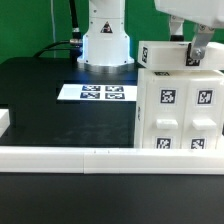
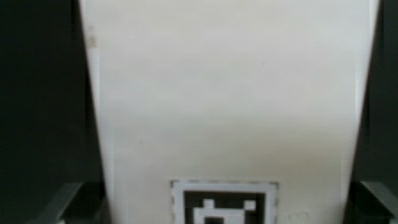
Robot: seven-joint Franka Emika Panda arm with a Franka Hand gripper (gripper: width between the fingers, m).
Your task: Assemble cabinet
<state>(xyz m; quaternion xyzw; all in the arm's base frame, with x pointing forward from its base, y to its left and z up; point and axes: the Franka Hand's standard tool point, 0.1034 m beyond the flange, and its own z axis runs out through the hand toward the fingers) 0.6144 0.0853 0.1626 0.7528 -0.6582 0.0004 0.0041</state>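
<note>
The cabinet (image 1: 180,105) is the big white box with black-and-white tags at the exterior view's right. A white top panel (image 1: 165,56) lies across its upper end. My gripper (image 1: 194,54) comes down from above onto that top panel near its right part. In the wrist view the white panel (image 2: 222,90) fills the picture, with one tag (image 2: 226,205) near my gripper (image 2: 221,208). A dark finger (image 2: 64,203) shows at each long edge of the panel, against its sides. The jaws stand wide and closed on the panel.
The marker board (image 1: 100,92) lies flat on the black table behind the cabinet's left side. A long low white rail (image 1: 90,156) runs along the front. A short white rail piece (image 1: 4,122) is at the left edge. The arm's white base (image 1: 105,40) stands at the back.
</note>
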